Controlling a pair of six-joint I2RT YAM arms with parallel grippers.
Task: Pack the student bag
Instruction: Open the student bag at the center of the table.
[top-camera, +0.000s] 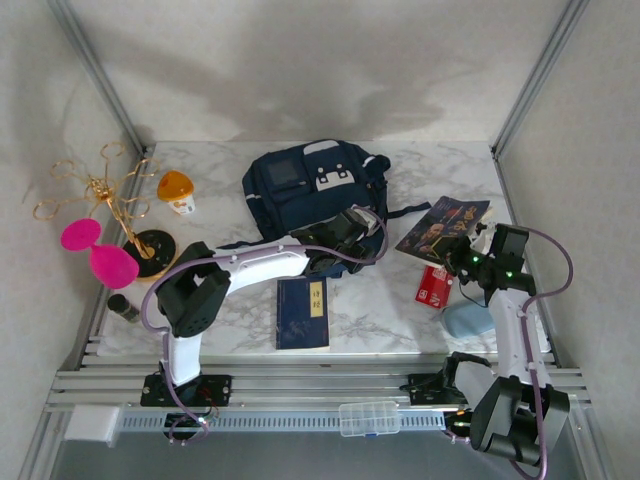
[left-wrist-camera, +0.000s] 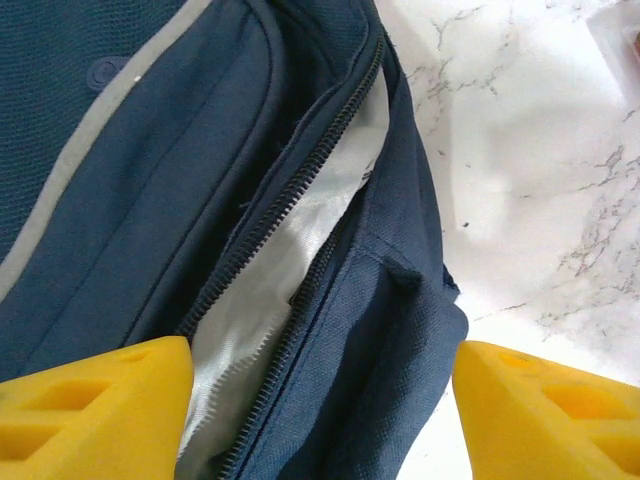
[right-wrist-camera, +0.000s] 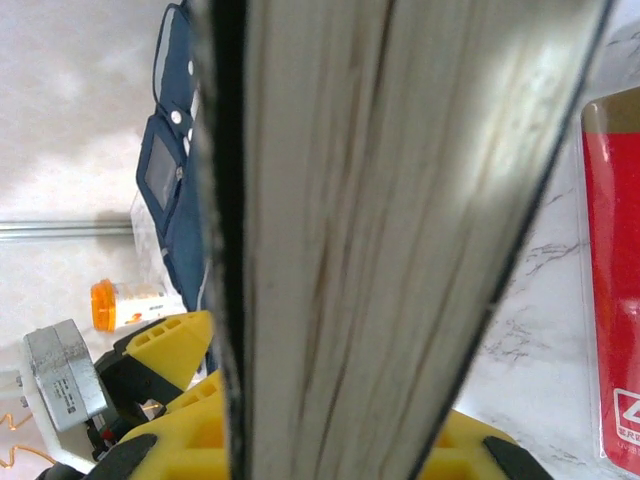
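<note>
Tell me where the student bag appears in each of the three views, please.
Top external: student bag in the upper centre, front panel facing up.
Left wrist: student bag lies across the left and centre, its zip open on white lining.
Right wrist: student bag is a narrow strip at upper left, left of the book.
Shared landmark: the marble table top, seen beside the bag in every view.

The navy-blue fabric student bag (left-wrist-camera: 150, 200) hides its depths behind white lining (left-wrist-camera: 290, 260); right of it, the thick paper book (right-wrist-camera: 380, 230) is blurred and cropped.
</note>
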